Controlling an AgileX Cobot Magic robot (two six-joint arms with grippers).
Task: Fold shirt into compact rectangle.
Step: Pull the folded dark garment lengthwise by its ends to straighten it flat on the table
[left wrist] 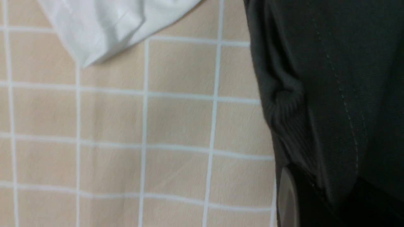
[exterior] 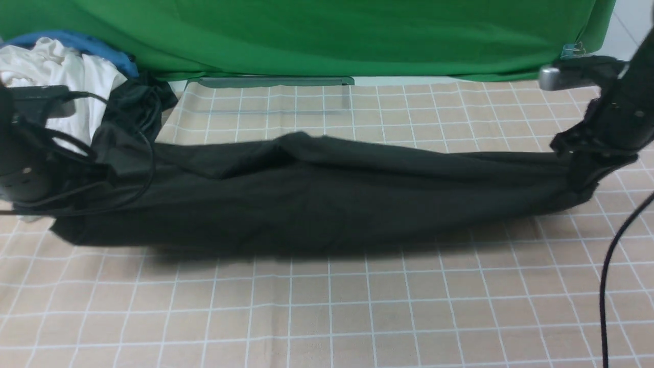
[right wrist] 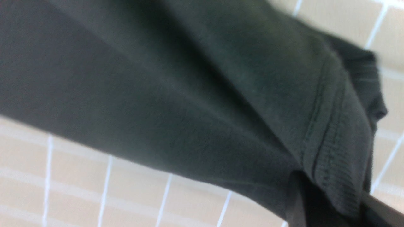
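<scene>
Left hand [exterior: 89, 176], right hand [exterior: 585, 171] wide apart — gripping shirt [exterior: 327, 194] ends.

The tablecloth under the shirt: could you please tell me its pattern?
Tablecloth: beige with white grid lines; front view shows it best.

No text, label, brand, number or sign can be read in any of the views; the shirt [exterior: 327, 194] shows only plain black cloth with stitched hems, and the bench [exterior: 327, 306] carries only a grid of white lines
</scene>
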